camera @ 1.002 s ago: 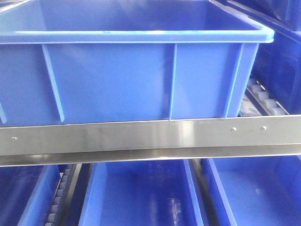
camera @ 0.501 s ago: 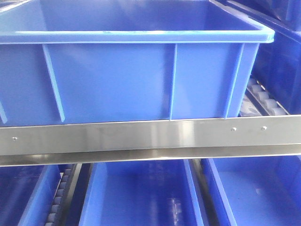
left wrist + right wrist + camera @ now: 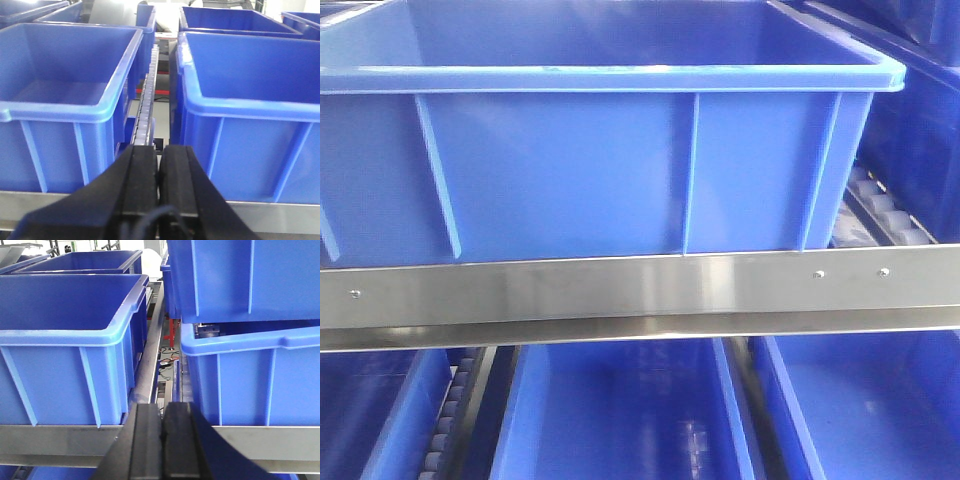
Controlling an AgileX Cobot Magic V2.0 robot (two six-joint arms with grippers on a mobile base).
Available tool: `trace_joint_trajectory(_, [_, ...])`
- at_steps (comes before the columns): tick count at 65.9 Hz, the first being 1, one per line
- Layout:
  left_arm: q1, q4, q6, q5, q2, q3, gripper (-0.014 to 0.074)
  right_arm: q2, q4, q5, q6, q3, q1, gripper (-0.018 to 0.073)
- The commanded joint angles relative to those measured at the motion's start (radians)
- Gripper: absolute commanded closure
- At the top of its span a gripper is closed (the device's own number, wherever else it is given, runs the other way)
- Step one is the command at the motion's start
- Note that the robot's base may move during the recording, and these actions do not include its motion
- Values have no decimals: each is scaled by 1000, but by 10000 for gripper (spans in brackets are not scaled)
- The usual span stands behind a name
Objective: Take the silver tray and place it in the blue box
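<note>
Left gripper (image 3: 159, 172): bottom centre of view, black fingers (image 3: 141, 180) pressed together, nothing between them. Landmark: roller rail (image 3: 146, 107), running away from gripper tip. Left of rail: blue crate (image 3: 70, 107), open top, pale rim. Right of rail: second blue crate (image 3: 250, 115), ribbed front wall. Metal shelf edge (image 3: 40, 205) below both crates, nearer than rail.

Left gripper (image 3: 159, 162) and right gripper (image 3: 162, 422) each point forward, black fingers (image 3: 142, 175) pressed together, holding nothing.
</note>
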Motion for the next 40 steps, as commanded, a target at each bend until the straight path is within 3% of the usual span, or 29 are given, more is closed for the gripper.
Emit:
trace_joint_trajectory(1, [0,10,-10,-141,-15,14,607,-21,-11,-83,-13,-18,-7,502])
trace_joint_trajectory(9, [-2,45,-84,-234,-15,90,608,-21,-11,-83,-13,-18,-7,502])
trace_joint_trajectory(40, [-2,16,-84,-204,-15,87,608,-21,-11,-83,-13,-18,-7,502])
